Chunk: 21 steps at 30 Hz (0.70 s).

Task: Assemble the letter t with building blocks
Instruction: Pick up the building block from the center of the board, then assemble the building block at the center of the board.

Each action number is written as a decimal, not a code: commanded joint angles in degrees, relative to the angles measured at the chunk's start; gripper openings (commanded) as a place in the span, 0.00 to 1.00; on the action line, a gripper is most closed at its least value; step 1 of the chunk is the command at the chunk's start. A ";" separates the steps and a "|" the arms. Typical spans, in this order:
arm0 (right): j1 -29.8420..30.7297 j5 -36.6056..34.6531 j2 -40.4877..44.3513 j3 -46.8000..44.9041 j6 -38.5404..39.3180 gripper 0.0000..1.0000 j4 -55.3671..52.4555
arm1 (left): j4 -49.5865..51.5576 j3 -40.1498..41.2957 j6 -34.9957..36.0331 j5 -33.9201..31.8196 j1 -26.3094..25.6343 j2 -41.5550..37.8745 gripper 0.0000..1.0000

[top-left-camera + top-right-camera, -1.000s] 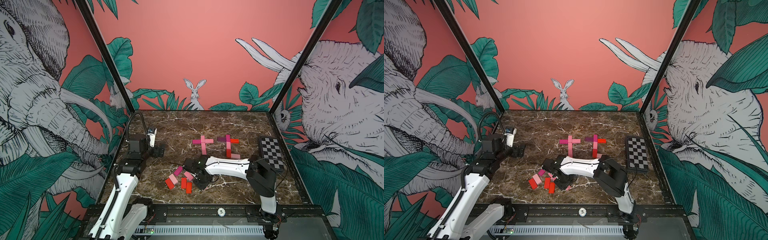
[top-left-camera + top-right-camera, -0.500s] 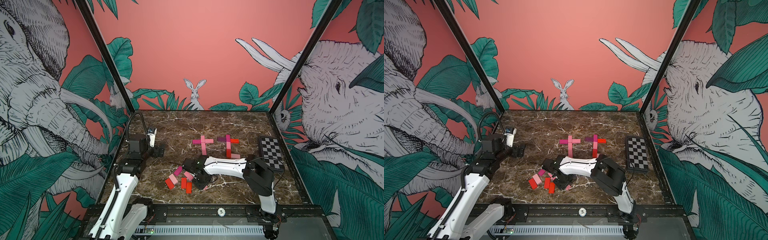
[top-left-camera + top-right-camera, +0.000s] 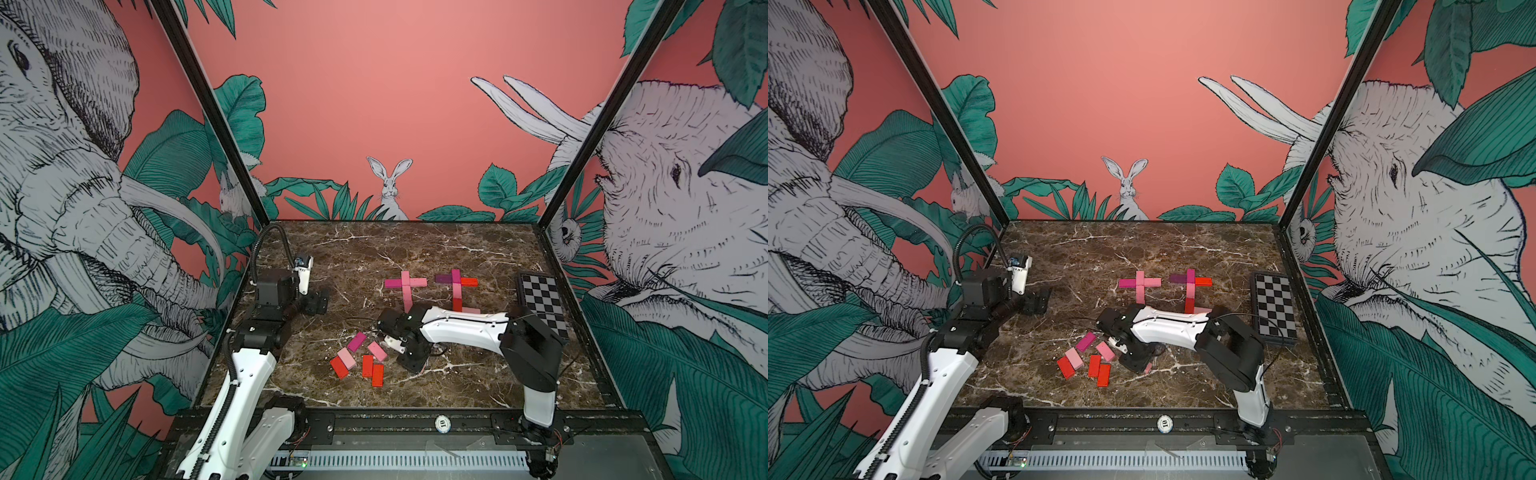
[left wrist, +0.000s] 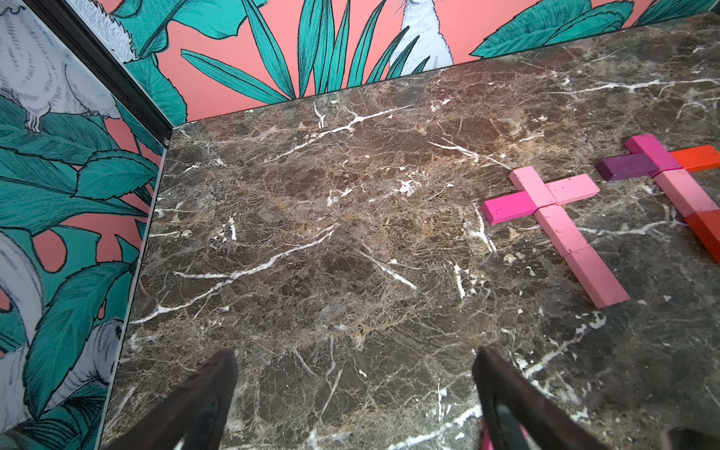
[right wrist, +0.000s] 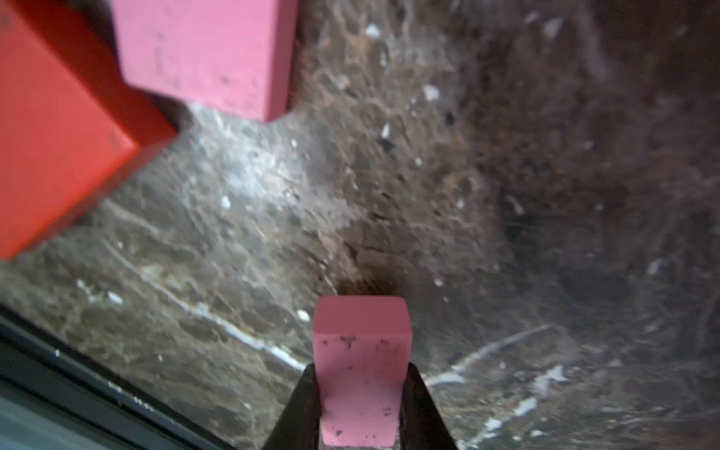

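Right wrist view: pink block (image 5: 362, 350) is clamped in the right hand (image 5: 360, 389) — to be lifted straight up, clear of the red block (image 5: 58, 136).

Open ground: the back half of the table (image 3: 395, 245), and the left-rear quarter ahead of the left gripper (image 4: 354, 362), whose jaws stand wide.
Obstacles:
- Pink t (image 3: 406, 286) and mixed-colour t (image 3: 456, 289), side by side mid-table with a narrow lane between them.
- Checkerboard plate (image 3: 540, 305) along the right wall.
- Right arm (image 3: 461, 330), lying low across the centre, in front of both letters.
- Loose blocks (image 3: 367, 365), clustered near the front, just beside the right gripper (image 5: 360, 374), which is clamped on a pink block (image 5: 362, 335).
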<state>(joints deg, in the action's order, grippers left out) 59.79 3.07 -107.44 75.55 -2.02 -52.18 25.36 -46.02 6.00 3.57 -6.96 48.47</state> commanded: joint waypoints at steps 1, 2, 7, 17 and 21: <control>-4.50 1.43 7.08 0.05 16.01 0.00 -1.20 | -1.30 -0.17 -0.11 0.01 0.37 -1.36 0.97; -5.48 1.29 8.33 0.02 20.05 0.00 -0.74 | -1.35 -0.13 -0.20 -0.02 0.37 -1.36 0.97; -10.19 -3.25 10.88 -2.90 37.30 0.00 2.91 | -1.55 -0.11 -0.36 0.38 0.37 -1.20 0.97; -20.42 -0.60 3.25 6.61 58.39 0.00 1.15 | -1.97 0.33 -0.26 0.20 0.48 -2.09 0.97; -21.68 -0.53 -0.23 9.59 64.48 0.00 2.16 | -2.24 0.50 -0.17 0.24 0.37 -2.22 0.97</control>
<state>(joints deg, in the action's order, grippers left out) 38.28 1.23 -105.89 83.09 55.02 -49.89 24.84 -46.02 5.98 3.60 -6.92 47.37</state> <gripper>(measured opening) 0.274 0.967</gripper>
